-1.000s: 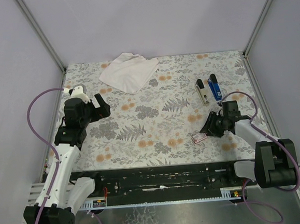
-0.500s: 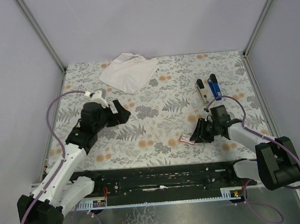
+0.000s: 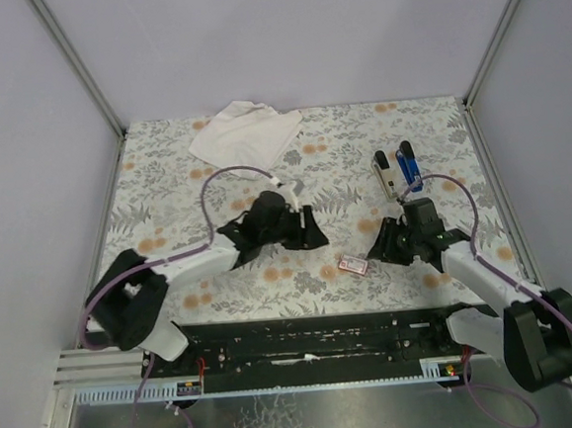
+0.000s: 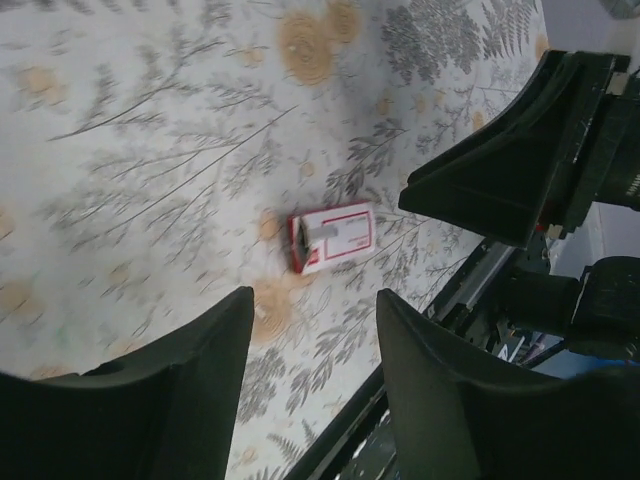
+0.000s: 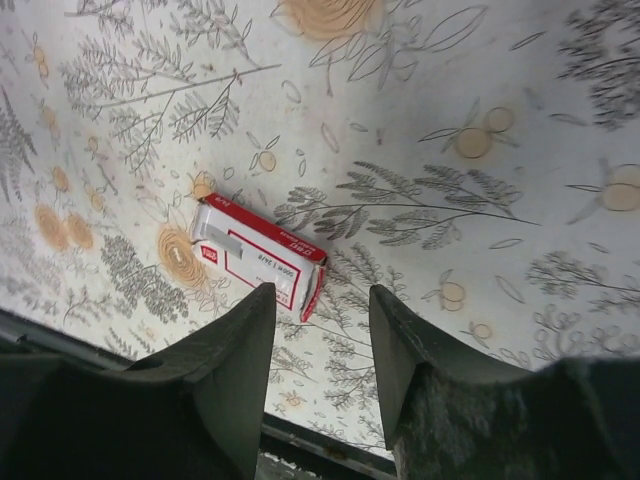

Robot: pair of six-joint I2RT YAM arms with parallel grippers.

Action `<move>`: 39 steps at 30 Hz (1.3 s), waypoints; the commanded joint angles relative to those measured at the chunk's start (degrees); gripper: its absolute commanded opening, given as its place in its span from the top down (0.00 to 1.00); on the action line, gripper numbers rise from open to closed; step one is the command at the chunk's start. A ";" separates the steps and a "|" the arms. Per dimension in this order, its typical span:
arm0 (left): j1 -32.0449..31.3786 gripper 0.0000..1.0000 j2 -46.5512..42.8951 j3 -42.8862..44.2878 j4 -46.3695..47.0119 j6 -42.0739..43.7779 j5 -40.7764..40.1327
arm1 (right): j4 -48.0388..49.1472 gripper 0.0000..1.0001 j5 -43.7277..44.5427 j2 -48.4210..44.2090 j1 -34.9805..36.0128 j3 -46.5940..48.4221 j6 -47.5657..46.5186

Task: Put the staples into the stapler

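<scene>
The staples are in a small flat red-and-white box (image 3: 352,264) (image 4: 330,237) (image 5: 260,257) that lies on the floral table between both arms. My left gripper (image 3: 313,238) (image 4: 315,335) hovers just left of the box, open, with nothing between its fingers (image 4: 200,380). My right gripper (image 3: 376,248) (image 5: 320,335) stands just right of the box, open and empty, the box's open end flap close ahead of its fingertips. Two staplers lie side by side at the back right, a beige one (image 3: 387,174) and a blue one (image 3: 409,164), behind the right gripper.
A crumpled white cloth (image 3: 245,136) lies at the back of the table. Grey walls close in the table on three sides. The black rail (image 3: 306,336) with the arm bases runs along the near edge, close to the box.
The left arm swung from the table's left side to the middle, beside the box, its jaws narrowing. The box slid left, pushed by the right gripper, which then drew back slightly.
</scene>
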 commanded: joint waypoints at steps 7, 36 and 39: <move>-9.11 0.57 22.28 17.18 -2.74 3.30 -3.40 | -1.93 0.52 5.90 -4.25 0.32 -0.15 -0.63; -10.35 0.79 26.69 18.85 -5.16 2.08 -9.27 | 0.79 0.53 3.48 -2.33 0.39 -1.60 0.53; -10.36 0.84 26.39 17.93 -4.20 1.06 -9.53 | 0.85 0.54 3.48 -2.28 0.33 -1.60 0.49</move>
